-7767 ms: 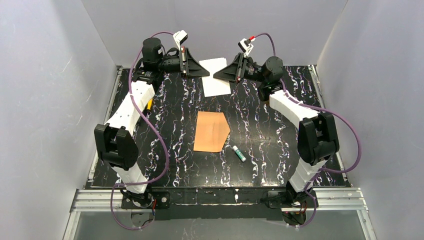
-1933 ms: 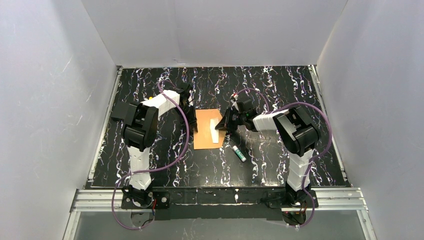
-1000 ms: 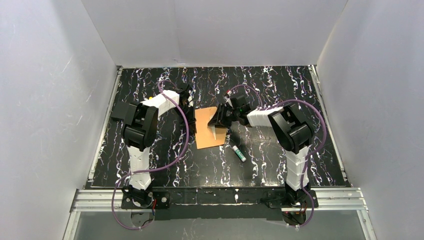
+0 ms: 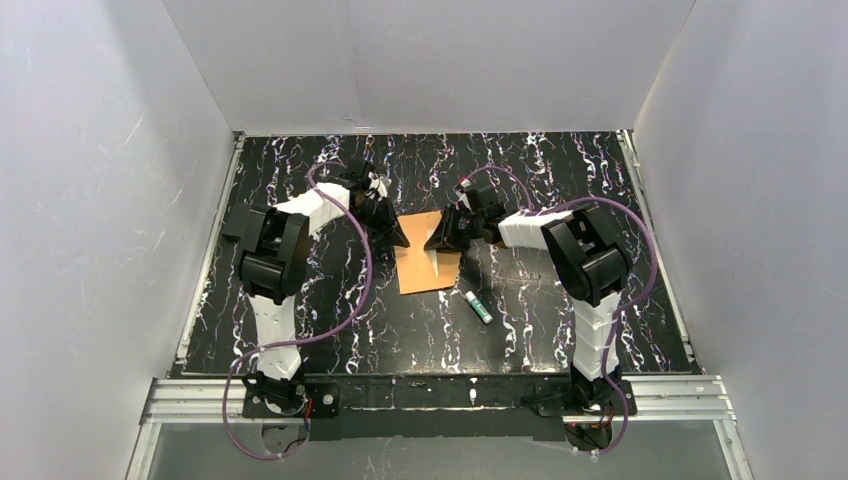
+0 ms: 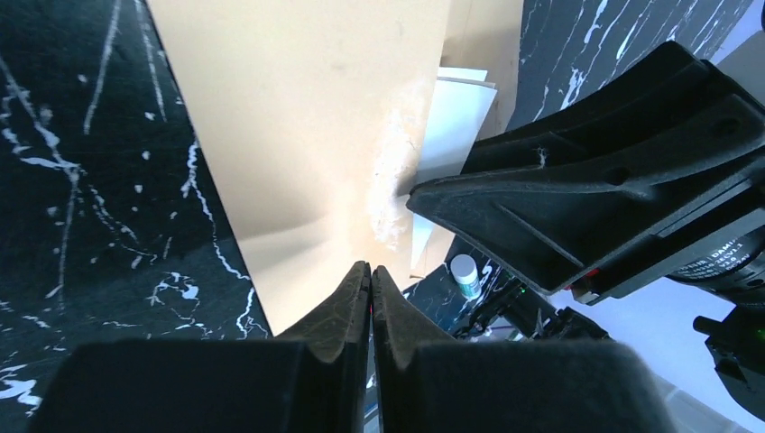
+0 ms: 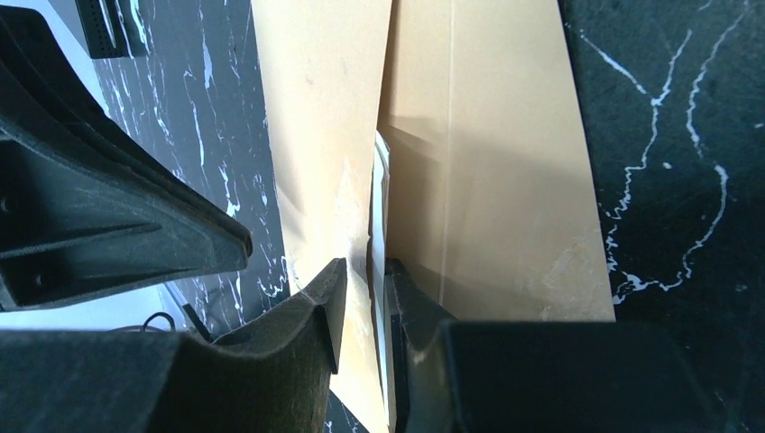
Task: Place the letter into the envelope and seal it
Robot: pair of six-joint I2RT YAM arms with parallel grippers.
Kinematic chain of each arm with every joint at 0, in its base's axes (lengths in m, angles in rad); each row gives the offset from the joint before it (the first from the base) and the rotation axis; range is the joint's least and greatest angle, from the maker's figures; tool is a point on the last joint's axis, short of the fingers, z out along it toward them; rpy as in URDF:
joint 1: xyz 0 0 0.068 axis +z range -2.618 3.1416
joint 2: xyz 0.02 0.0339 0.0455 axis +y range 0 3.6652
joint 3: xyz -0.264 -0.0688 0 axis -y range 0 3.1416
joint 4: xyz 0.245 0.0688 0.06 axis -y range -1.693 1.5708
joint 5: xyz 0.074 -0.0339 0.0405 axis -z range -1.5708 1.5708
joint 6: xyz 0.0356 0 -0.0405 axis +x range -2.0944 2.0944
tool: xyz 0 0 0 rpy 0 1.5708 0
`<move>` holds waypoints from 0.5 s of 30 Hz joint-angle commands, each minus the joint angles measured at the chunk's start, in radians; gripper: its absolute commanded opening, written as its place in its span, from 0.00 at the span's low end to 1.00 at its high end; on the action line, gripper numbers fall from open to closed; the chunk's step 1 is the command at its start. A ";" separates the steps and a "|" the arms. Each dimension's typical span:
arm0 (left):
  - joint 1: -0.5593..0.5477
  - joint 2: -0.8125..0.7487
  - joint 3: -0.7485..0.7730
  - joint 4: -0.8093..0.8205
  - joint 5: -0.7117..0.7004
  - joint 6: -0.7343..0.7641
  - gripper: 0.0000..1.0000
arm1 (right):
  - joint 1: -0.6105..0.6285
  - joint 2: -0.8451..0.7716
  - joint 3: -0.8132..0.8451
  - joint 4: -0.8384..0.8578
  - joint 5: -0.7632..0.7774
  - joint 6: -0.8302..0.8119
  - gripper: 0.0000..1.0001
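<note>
The orange-brown envelope [image 4: 425,268] lies flat at the table's middle, its flap [image 6: 325,117] raised off the body [image 6: 505,180]. A white edge of the letter [image 5: 451,117] pokes out under the flap, seen edge-on as the letter [image 6: 379,207] in the right wrist view. My left gripper [image 5: 371,271] hangs shut and empty above the envelope's left edge; from above the left gripper [image 4: 402,242] sits at the envelope's upper left corner. My right gripper [image 6: 365,271] straddles the flap and letter edge, slightly open, with a gap on its left finger's side. The right gripper [image 4: 434,246] faces the left one.
A glue stick [image 4: 478,306] with a white cap lies on the black marbled table [image 4: 560,180] just right of the envelope's near corner. Grey walls close in the table on three sides.
The left gripper has closed and come in over the envelope's upper left corner. The right gripper's jaws have narrowed a little. The envelope has slid slightly to the right.
</note>
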 commanded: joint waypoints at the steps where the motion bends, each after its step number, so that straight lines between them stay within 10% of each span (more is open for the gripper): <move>1: -0.005 0.025 0.008 -0.033 0.070 0.005 0.02 | 0.000 0.014 0.027 -0.036 0.017 0.003 0.30; 15: -0.007 0.157 0.002 -0.209 -0.082 0.102 0.01 | -0.010 -0.026 0.066 -0.081 0.036 -0.061 0.39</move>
